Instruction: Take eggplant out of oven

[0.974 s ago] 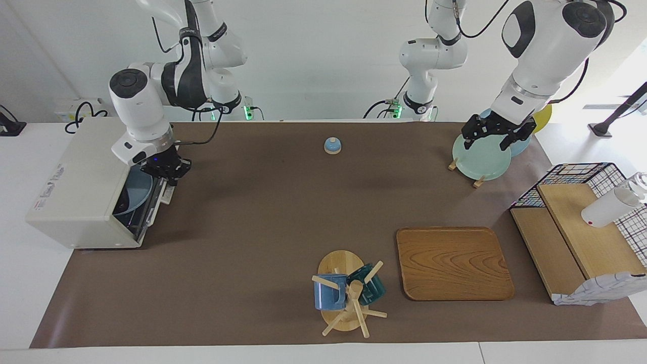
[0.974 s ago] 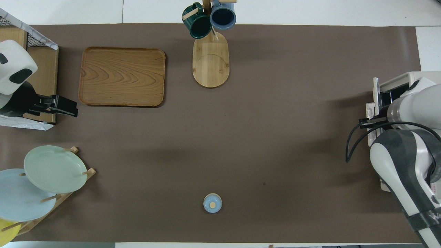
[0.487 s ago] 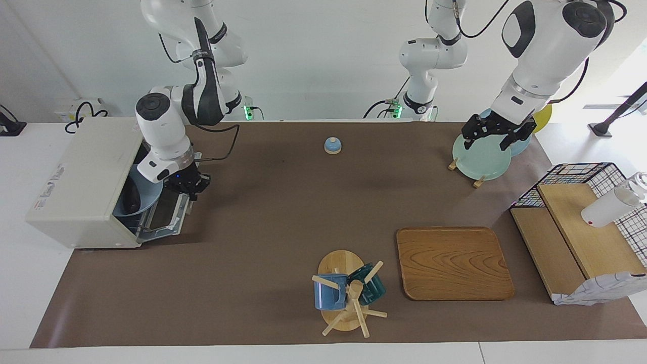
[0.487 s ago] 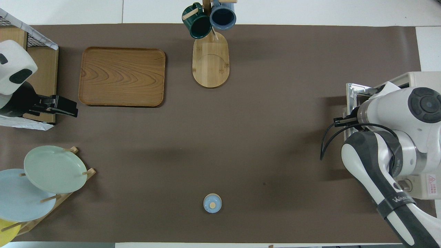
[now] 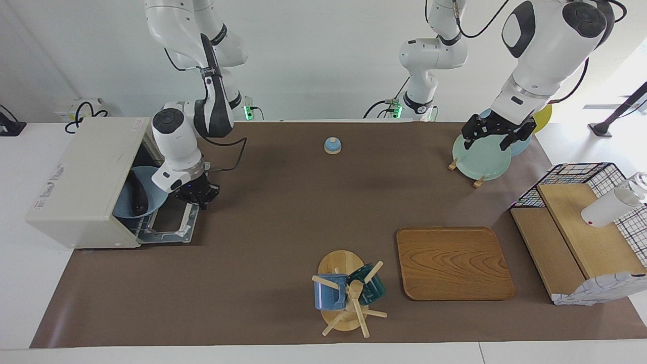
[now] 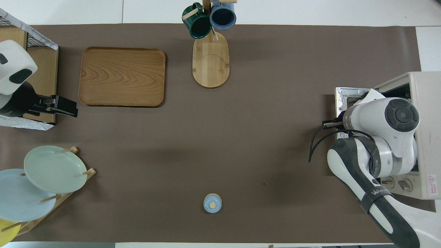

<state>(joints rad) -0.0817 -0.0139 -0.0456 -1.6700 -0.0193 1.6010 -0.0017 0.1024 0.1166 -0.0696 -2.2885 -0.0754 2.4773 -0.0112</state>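
Note:
The cream-white oven (image 5: 76,177) stands at the right arm's end of the table; it also shows in the overhead view (image 6: 425,103). Its door (image 5: 167,225) lies folded down almost flat. Inside, the dark eggplant (image 5: 137,194) lies in a blue bowl (image 5: 151,194). My right gripper (image 5: 200,198) is at the door's outer edge, shut on the handle. In the overhead view the right arm's wrist (image 6: 382,120) hides the eggplant. My left gripper (image 5: 493,137) hangs open and empty near the plate rack.
A plate rack (image 5: 480,154) with a green and a blue plate stands near the left arm. A small blue bell (image 5: 332,145), a wooden tray (image 5: 453,263), a mug tree (image 5: 349,296) with two mugs and a wire-sided wooden shelf (image 5: 581,232) stand on the brown mat.
My right gripper has swung out and down with the oven door, from partly open to almost flat. The bowl and eggplant have come into view. The left arm has not moved.

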